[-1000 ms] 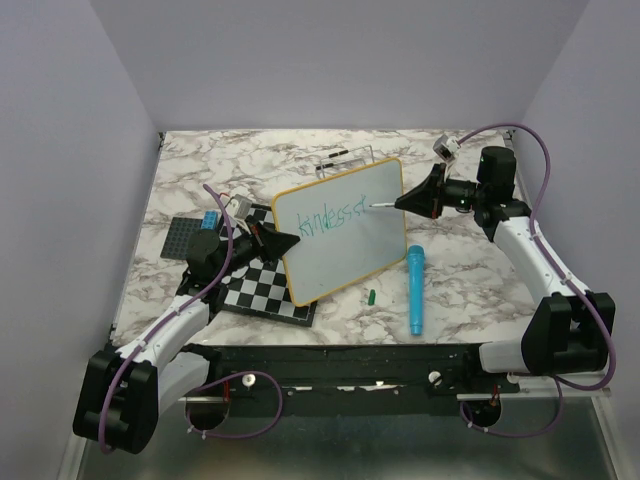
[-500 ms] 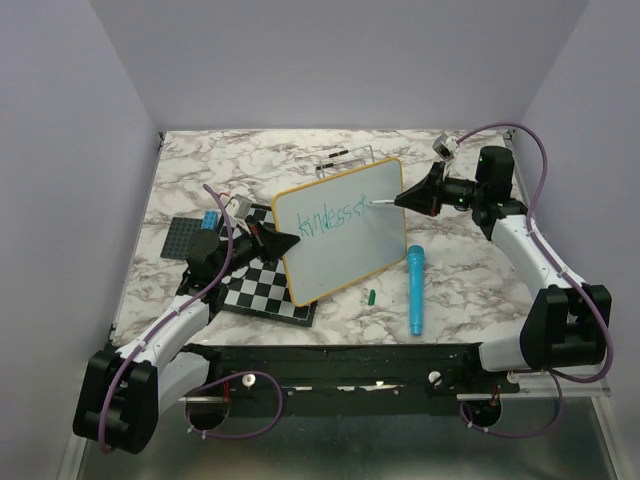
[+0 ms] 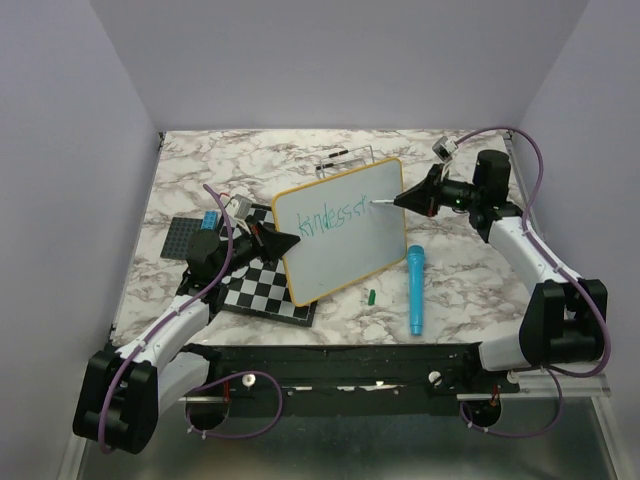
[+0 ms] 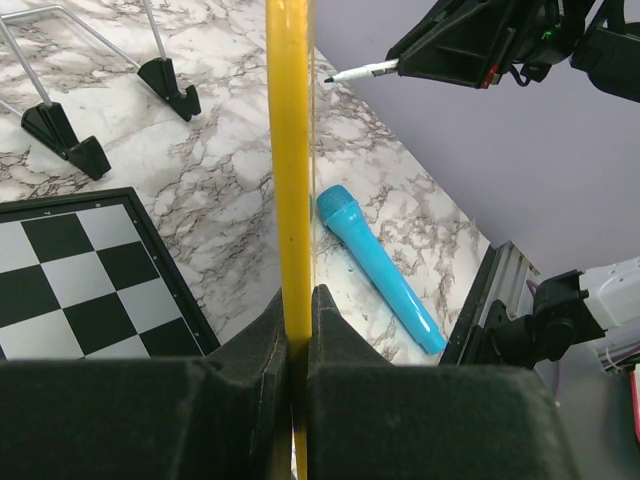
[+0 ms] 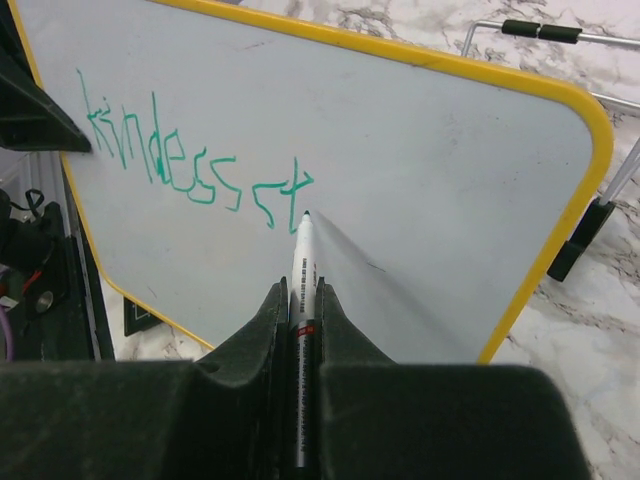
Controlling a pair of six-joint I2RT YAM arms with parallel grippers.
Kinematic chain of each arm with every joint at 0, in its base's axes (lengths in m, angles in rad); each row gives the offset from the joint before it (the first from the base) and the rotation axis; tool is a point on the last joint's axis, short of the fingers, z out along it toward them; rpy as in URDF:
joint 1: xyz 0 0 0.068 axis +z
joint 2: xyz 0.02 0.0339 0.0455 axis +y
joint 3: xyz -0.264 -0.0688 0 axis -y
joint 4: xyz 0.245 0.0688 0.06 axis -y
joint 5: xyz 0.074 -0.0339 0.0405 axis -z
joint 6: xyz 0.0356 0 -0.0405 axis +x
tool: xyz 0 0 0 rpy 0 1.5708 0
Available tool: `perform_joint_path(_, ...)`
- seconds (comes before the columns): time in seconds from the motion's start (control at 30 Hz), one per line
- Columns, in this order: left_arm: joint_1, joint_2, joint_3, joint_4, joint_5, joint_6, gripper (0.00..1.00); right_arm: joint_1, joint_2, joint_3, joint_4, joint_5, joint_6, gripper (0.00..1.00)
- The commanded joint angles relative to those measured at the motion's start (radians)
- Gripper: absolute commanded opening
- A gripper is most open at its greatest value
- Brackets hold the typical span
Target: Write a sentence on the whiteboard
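The whiteboard (image 3: 345, 255), white with a yellow frame, stands tilted at the table's middle. My left gripper (image 3: 285, 241) is shut on its left edge; the left wrist view shows the yellow frame (image 4: 288, 150) edge-on between the jaws. My right gripper (image 3: 405, 201) is shut on a white marker (image 5: 303, 260) with its tip at the board, just right of the green lettering (image 5: 190, 165) reading "kindess st". The lettering also shows in the top view (image 3: 335, 217).
A blue microphone (image 3: 414, 289) lies on the marble table right of the board, with a small green cap (image 3: 371, 297) near it. A checkered board (image 3: 258, 290) and a dark plate (image 3: 185, 236) with a blue brick lie left. A wire stand (image 3: 345, 158) sits behind.
The marker tip has moved slightly right along the board. The left gripper and board have not moved.
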Motion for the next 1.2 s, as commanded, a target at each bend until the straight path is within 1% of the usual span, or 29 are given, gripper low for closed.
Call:
perform_joint_path(0.0,-0.009,-0.016,0.021,0.052,0.032,0.023,0.00,0.003,0.035,0.004,0.052,0.065,0.049,0.01)
perform_joint_path(0.3,-0.009,-0.014,0.021,0.055,0.034,0.020,0.00,0.009,0.057,0.015,0.049,0.077,0.052,0.01)
perform_joint_path(0.73,-0.009,-0.006,0.023,0.058,0.037,0.020,0.00,0.037,0.070,0.030,0.075,0.038,0.080,0.01)
perform_joint_path(0.83,-0.009,-0.005,0.023,0.058,0.037,0.020,0.00,0.038,0.077,0.041,0.058,0.028,0.072,0.01)
perform_joint_path(1.0,-0.009,-0.006,0.026,0.056,0.037,0.020,0.00,0.041,0.093,0.063,-0.020,-0.007,0.031,0.01)
perform_joint_path(1.17,-0.009,-0.006,0.027,0.052,0.037,0.021,0.00,0.040,0.087,0.066,-0.103,-0.034,-0.043,0.01)
